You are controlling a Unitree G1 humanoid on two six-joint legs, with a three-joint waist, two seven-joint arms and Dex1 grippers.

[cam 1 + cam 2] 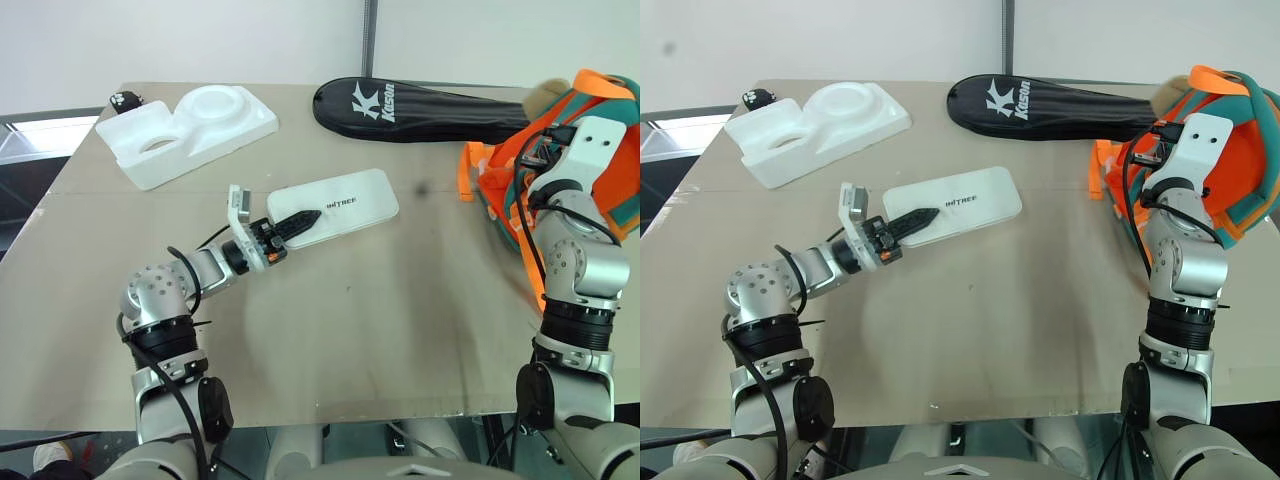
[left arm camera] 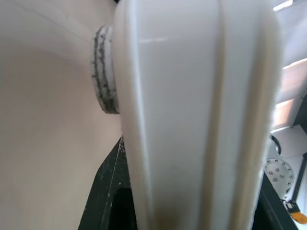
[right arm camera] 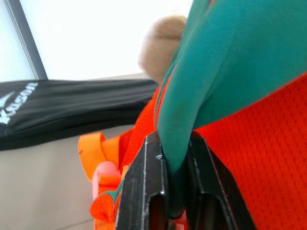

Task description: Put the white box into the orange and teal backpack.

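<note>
head: left gripper [image 1: 300, 223] pinching near end of flat translucent-white plastic box [image 1: 335, 205], mid tan table [image 1: 380, 320] | L wrist: box edge [image 2: 192, 120] between fingers | R wrist: right gripper [image 3: 175, 158] clamped on teal trim of orange and teal backpack [image 3: 268, 134], table's right edge

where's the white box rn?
In the head views the white box lies mid-table, between the foam tray and the orange and teal backpack, just below the black racket case. The left gripper has its near end between its fingers.
</note>
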